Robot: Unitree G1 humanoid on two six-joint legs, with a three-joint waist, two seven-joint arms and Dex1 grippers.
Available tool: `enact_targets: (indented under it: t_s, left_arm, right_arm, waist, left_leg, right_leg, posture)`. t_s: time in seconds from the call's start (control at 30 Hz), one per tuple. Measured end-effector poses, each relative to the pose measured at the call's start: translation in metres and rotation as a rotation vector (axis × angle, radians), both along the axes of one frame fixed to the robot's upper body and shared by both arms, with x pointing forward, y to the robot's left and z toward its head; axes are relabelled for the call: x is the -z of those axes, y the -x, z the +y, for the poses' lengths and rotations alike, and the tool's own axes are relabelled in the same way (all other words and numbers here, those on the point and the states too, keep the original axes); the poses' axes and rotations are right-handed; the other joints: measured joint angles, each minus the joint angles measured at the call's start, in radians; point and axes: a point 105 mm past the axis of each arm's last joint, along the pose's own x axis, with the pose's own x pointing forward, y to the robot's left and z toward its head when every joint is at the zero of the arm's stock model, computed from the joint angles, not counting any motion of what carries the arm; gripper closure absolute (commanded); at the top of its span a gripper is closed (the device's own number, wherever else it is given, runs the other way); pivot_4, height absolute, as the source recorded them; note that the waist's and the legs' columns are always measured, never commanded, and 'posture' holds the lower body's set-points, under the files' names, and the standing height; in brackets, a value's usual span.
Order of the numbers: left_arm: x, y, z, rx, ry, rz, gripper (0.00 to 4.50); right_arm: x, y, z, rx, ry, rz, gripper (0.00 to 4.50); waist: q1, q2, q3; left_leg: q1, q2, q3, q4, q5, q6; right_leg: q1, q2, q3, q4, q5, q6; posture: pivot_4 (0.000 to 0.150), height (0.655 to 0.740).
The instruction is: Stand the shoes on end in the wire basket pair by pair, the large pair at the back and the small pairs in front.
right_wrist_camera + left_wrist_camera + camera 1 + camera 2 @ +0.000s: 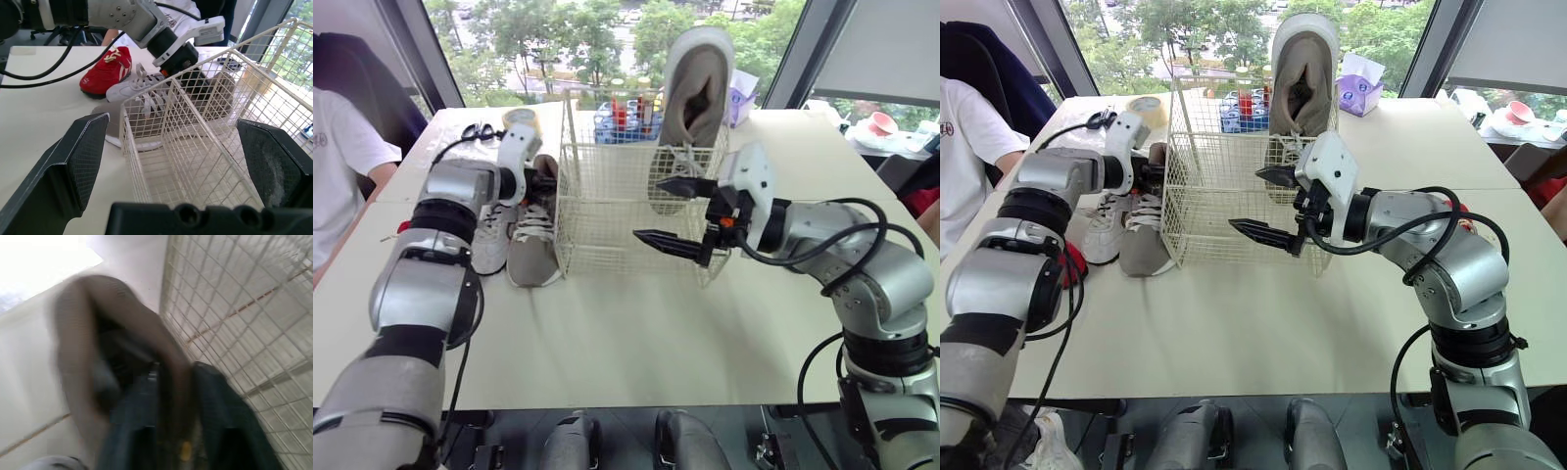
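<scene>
The heel of the grey shoe [533, 250] is hard for us to read. The left wrist view blurs it into a brown mesh curve, and the left gripper [186, 66] covers its opening. As far as the blur allows, that gripper's dark fingers [225, 421] sit on either side of the heel rim and are closing on it. The shoe lies flat on the pale table [607, 343], against the left wall of the wire basket [597, 225]. A white laced sneaker [492, 240] lies just beside it. The left arm cuts off most of a red shoe [108, 71] beyond them.

The basket is a thin white grid, box-shaped and open on top. One large tan shoe [697, 88], soft and fabric-like, stands on end in its back right corner. The lower half of this shoe is veiled by the wire.

The right gripper [648, 209] hovers at the basket's front right. Its jaws are wide apart and hold nothing, and its pads [85, 156] show a fine cross-hatched texture.

A person's white sleeve [342, 147] is cropped at the left edge.
</scene>
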Motion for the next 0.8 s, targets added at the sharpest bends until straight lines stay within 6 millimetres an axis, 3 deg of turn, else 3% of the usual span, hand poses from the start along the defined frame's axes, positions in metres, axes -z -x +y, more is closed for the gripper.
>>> enact_targets:
  t_s: [0.23, 0.33, 0.6, 0.7, 0.8]
  left_arm:
    - [-0.006, 0.000, 0.009, -0.073, 0.073, 0.016, 4.44]
    - [-0.027, 0.000, 0.025, -0.152, 0.081, -0.050, 4.44]
    - [-0.150, 0.032, 0.051, -0.256, 0.214, -0.440, 4.44]
    - [-0.183, 0.041, 0.061, -0.316, 0.243, -0.592, 4.44]
    - [-0.234, 0.051, 0.042, -0.298, 0.313, -0.849, 4.44]
  right_arm:
    - [0.000, -0.002, -0.005, 0.014, 0.007, -0.004, 0.00]
    - [-0.001, -0.005, -0.010, 0.030, 0.014, -0.004, 0.00]
    - [-0.006, -0.006, -0.017, 0.013, -0.038, 0.033, 0.00]
    - [-0.033, 0.000, -0.025, -0.041, -0.145, 0.031, 0.00]
    - [-0.070, 0.003, -0.039, -0.054, -0.249, -0.032, 0.00]
  waist:
    - [-0.001, -0.001, 0.000]
    - [-0.002, -0.003, 0.002]
    - [-0.001, -0.005, 0.004]
    - [0.003, -0.006, 0.004]
    - [0.015, -0.009, 0.005]
  left_leg:
    - [0.000, 0.000, -0.001, 0.000, 0.000, 0.000]
    - [-0.001, 0.001, -0.001, 0.000, 0.000, 0.000]
    - [-0.004, 0.001, -0.001, 0.000, 0.004, -0.006]
    - [-0.004, 0.001, -0.001, 0.001, 0.004, -0.006]
    - [-0.004, 0.001, -0.001, 0.001, 0.004, -0.006]
  right_leg:
    - [0.000, 0.000, 0.000, 0.000, 0.000, 0.000]
    - [-0.002, 0.000, 0.000, 0.002, 0.000, 0.000]
    - [-0.005, -0.001, 0.001, 0.003, 0.000, 0.000]
    - [-0.005, -0.001, 0.000, 0.004, 0.000, 0.000]
    - [-0.003, -0.001, -0.001, 0.002, 0.001, 0.000]
  posture:
    - [0.150, 0.7400]
    - [0.150, 0.7400]
    - [0.150, 0.7400]
    - [0.150, 0.7400]
    - [0.150, 0.7400]
